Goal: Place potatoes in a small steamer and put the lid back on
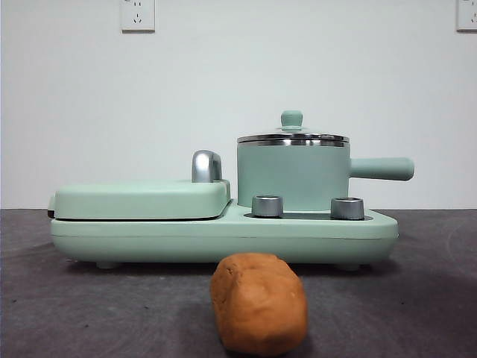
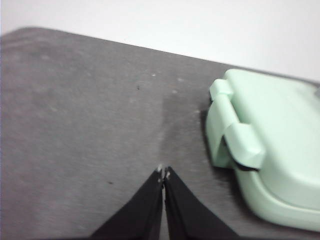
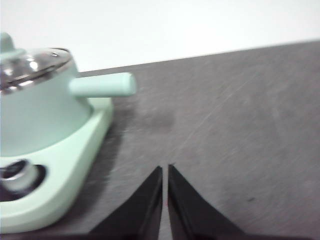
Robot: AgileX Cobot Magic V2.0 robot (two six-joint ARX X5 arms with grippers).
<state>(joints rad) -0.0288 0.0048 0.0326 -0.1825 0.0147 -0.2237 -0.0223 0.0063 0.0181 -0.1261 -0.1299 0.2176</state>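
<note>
The orange-brown potato (image 1: 258, 303) lies on the dark table in front of the cooker, near the camera. The small mint green steamer (image 1: 293, 174) stands on the cooker's right side, its straight handle (image 1: 381, 168) pointing right; it also shows in the right wrist view (image 3: 37, 112). The glass lid (image 1: 292, 136) with its green knob sits on the steamer. My left gripper (image 2: 163, 175) is shut and empty above bare table, beside the griddle's end. My right gripper (image 3: 165, 170) is shut and empty above bare table, beside the steamer's handle (image 3: 105, 85). Neither gripper shows in the front view.
The mint green cooker base (image 1: 223, 237) carries a flat lidded griddle (image 1: 141, 198) with a chrome handle (image 1: 206, 165) on its left and two steel knobs (image 1: 267, 206) in front of the steamer. The griddle end shows in the left wrist view (image 2: 270, 145). A white wall stands behind.
</note>
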